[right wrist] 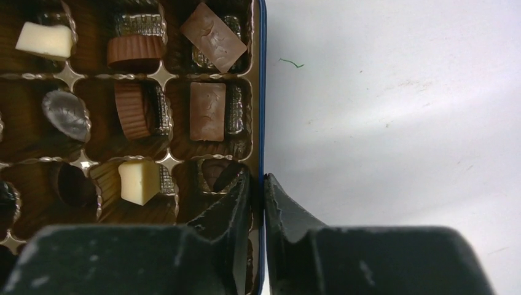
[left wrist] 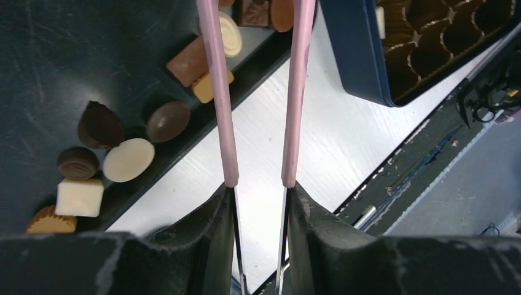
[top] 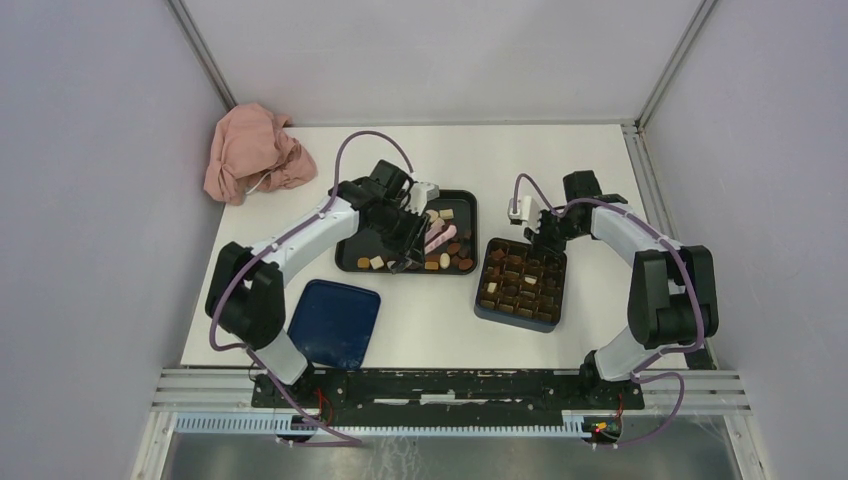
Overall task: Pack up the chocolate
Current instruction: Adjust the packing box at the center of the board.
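Several loose chocolates (top: 455, 250) lie in the black tray (top: 355, 255); the left wrist view shows a white oval (left wrist: 128, 160), a dark oval (left wrist: 167, 121) and a white cube (left wrist: 80, 196) there. My left gripper (top: 405, 243) is shut on the pink tongs (left wrist: 215, 92), held over the tray's near edge (left wrist: 184, 138). The tong tips are over the tray. The dark blue box (top: 486, 310) with its brown grid insert holds several chocolates (right wrist: 207, 110). My right gripper (right wrist: 258, 181) is shut on the box's far wall, near the middle.
A pink cloth (top: 255, 152) lies crumpled at the back left. The blue box lid (top: 333, 322) lies flat at the front left, beside the left arm's base. Grey walls close in the table on three sides.
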Tool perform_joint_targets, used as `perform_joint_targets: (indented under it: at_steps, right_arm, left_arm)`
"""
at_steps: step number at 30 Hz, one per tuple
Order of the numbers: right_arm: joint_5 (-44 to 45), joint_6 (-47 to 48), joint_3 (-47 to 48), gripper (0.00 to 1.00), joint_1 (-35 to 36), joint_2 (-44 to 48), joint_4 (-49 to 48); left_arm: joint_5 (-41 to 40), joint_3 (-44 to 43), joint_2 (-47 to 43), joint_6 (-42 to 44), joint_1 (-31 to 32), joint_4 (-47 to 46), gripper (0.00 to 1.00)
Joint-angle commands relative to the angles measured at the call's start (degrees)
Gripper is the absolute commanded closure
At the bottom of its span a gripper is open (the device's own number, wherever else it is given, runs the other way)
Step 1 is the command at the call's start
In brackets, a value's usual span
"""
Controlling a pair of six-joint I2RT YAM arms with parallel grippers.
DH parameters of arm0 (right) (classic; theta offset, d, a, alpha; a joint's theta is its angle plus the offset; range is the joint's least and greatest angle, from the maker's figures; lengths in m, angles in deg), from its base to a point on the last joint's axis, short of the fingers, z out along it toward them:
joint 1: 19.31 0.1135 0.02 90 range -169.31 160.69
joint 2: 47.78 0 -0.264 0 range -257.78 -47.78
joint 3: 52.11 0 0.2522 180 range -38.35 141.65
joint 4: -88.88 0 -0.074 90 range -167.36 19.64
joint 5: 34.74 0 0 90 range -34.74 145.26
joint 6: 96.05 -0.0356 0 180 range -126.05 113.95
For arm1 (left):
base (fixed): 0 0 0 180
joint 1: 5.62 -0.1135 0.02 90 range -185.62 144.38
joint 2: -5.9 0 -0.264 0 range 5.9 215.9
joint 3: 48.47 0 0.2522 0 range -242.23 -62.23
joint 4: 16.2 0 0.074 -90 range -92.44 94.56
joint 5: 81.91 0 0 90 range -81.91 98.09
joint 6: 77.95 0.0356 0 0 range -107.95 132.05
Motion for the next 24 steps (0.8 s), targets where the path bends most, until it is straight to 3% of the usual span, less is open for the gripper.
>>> perform_joint_targets:
  at_steps: [1, 7, 18, 24]
  right_arm:
    - [1.3, 0.8, 1.5, 0.86, 0.0, 0.1, 0.0]
    - [-0.3, 1.6, 1.4, 0.97, -0.1, 2.9, 0.4]
    - [-1.9, 0.5, 0.0, 1.00, 0.2, 11.7, -2.3]
    - [-2.1, 0.5, 0.1, 1.00, 0.2, 11.6, -2.3]
  left_arm:
    - [4.3, 0.1, -3.8, -3.0, 1.8, -3.8, 0.93]
    - [5.1, 0.2, -4.6, -3.8, 4.5, -5.1, 0.93]
    - [7.3, 0.6, -5.3, -4.7, 11.7, -8.8, 0.93]
    - [8.8, 0.3, -3.1, -5.9, 16.1, -12.1, 0.93]
